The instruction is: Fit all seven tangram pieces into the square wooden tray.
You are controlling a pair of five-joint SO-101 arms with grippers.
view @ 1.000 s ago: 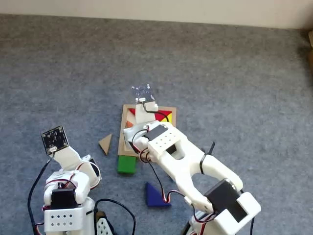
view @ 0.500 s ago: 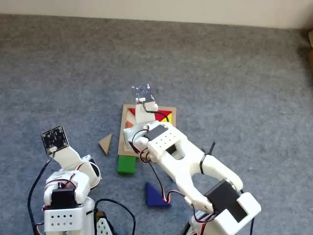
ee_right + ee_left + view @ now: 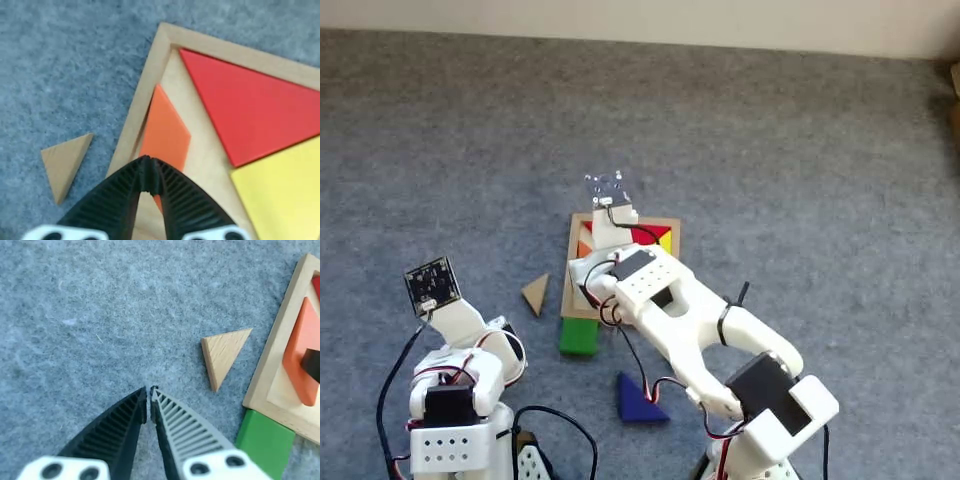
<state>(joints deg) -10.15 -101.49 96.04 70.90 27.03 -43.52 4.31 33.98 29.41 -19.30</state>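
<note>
Partly hiding the orange piece (image 3: 167,132) in the tray (image 3: 145,95), the right jaws are clenched, left jaws likewise.

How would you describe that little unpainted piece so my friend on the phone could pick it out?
Find the square wooden tray in the middle of the grey carpet. Just outside its left edge, apart from it, lies a small triangle. It is bare, pale wood, unlike the green block and the blue triangle lying nearby.
</note>
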